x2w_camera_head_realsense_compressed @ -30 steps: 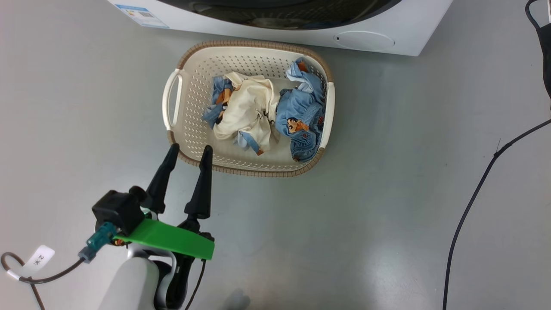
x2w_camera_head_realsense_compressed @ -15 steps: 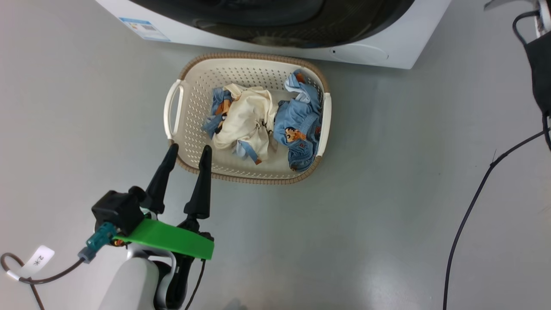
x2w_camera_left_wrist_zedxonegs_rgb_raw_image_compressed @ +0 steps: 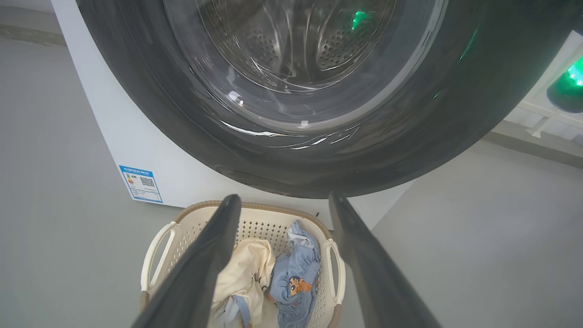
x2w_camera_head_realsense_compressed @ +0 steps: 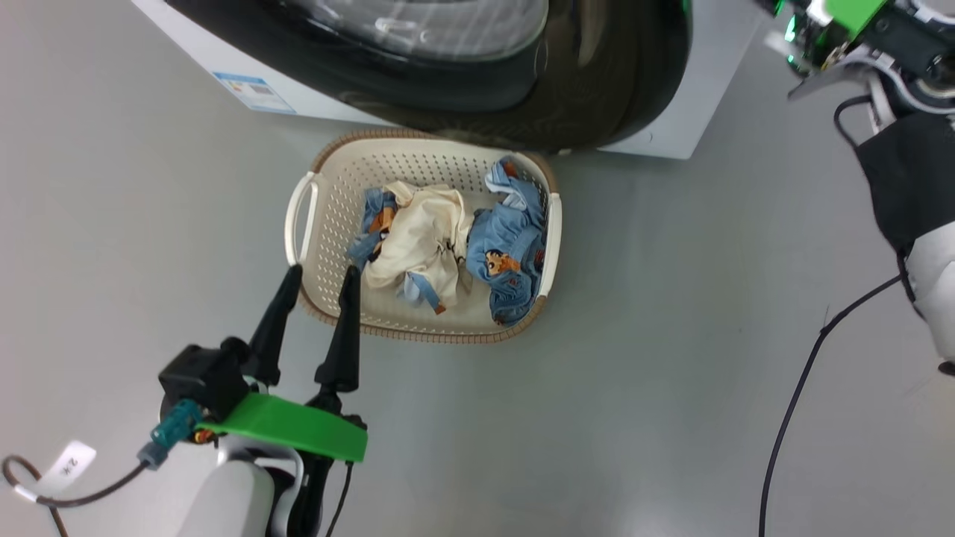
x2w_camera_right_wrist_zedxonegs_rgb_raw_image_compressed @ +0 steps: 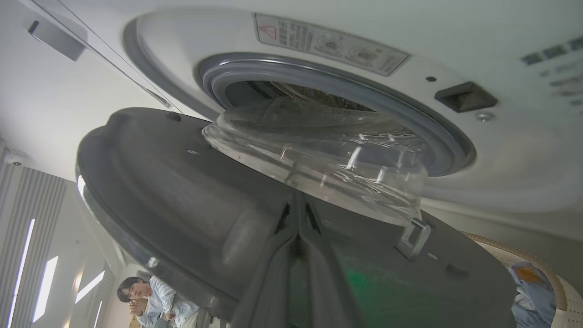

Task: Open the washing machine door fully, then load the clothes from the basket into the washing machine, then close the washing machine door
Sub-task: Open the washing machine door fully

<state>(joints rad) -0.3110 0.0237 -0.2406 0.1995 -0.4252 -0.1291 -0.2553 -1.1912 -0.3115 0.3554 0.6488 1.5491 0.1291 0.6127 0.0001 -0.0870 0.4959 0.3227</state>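
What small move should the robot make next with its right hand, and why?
Probably push the washing machine door further outward with the right hand, whose shut fingers lie against its inner face. The door is only partly open: its glass bowl sits close to the gasket and it overhangs the basket.

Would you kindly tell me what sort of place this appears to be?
Probably an indoor laundry test space: a white front-loading washing machine, a basket of clothes on a bare grey floor, and a loose black cable.

The left arm (x2w_camera_head_realsense_compressed: 224, 496) low, jaws spread apart; the right arm (x2w_camera_head_realsense_compressed: 906, 179) raised, jaws pressed together.
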